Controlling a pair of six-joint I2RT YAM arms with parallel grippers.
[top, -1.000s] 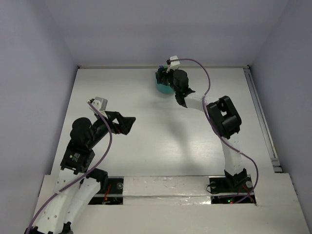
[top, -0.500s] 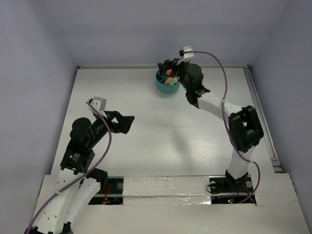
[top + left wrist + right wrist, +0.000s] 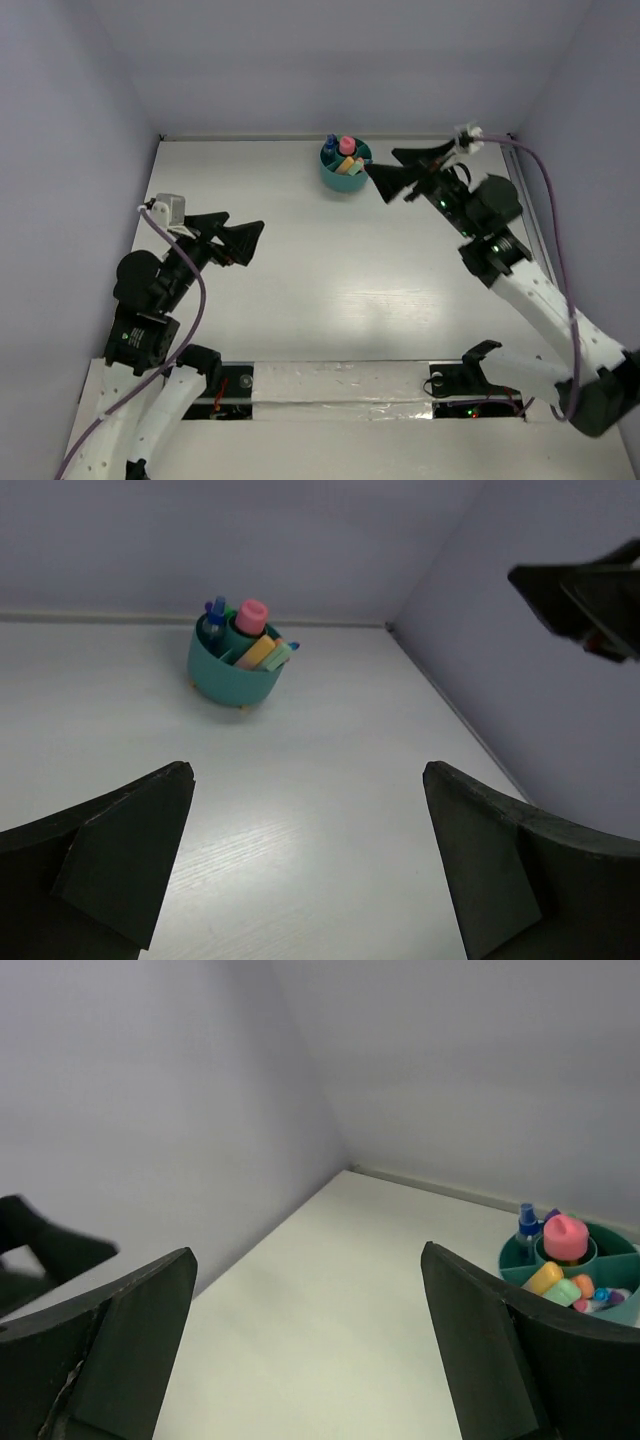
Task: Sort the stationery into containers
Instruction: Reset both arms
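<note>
While right gripper [image 3: 385,165] gapes empty, teal cup [image 3: 343,181] just ahead of it: retreat high, avoid clipping rim; left gripper [image 3: 232,232] likewise open, empty.

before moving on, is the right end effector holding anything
No, the right end effector stands wide open with nothing between its jaws.

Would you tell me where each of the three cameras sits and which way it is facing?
Top external: above and behind the robot, looking down on the table; the left arm and right arm show.
Left wrist: on the left arm, facing the far right corner; the open left gripper frames the teal cup.
Right wrist: on the right arm, facing the far left corner; the open right gripper shows.
Shared: all three views hold the cup.
</note>
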